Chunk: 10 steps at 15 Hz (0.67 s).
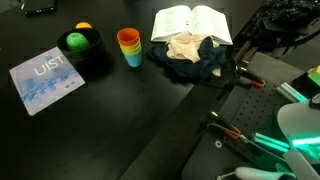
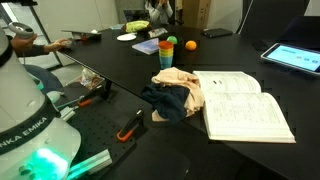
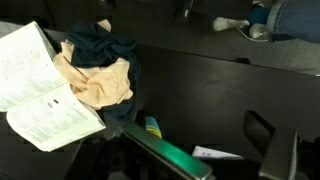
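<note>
far left on the black table: one pale blue booklet, flat, well back from the front edge. next: one black bowl with one round green fruit inside, and one orange fruit on the table just behind the bowl. then one stack of cups, orange on top, blue at the bottom, too snug to count. then one open book, pages up, with two cloths in one heap right against it: one tan cloth lying on one dark blue cloth, close to the table edge. far right in the wrist view: one gripper, two black fingers wide apart, nothing between, touching nothing. cups and booklet nearest to it, yet well apart. bare dark tabletop between heap and gripper; more bare room in front of bowl and cups.
</note>
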Motion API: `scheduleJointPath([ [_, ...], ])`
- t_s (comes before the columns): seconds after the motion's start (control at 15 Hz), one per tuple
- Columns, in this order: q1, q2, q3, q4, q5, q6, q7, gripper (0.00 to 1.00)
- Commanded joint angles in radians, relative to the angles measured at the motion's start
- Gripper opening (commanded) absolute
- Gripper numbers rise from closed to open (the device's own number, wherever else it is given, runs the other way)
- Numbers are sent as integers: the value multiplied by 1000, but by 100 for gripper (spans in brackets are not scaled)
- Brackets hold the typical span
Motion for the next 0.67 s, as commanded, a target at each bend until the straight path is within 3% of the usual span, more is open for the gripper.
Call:
scheduleJointPath([
  [0.0, 37, 91, 25, 27, 48, 140, -37, 100],
  [0.6, 86, 286, 58, 53, 25, 320, -113, 100],
])
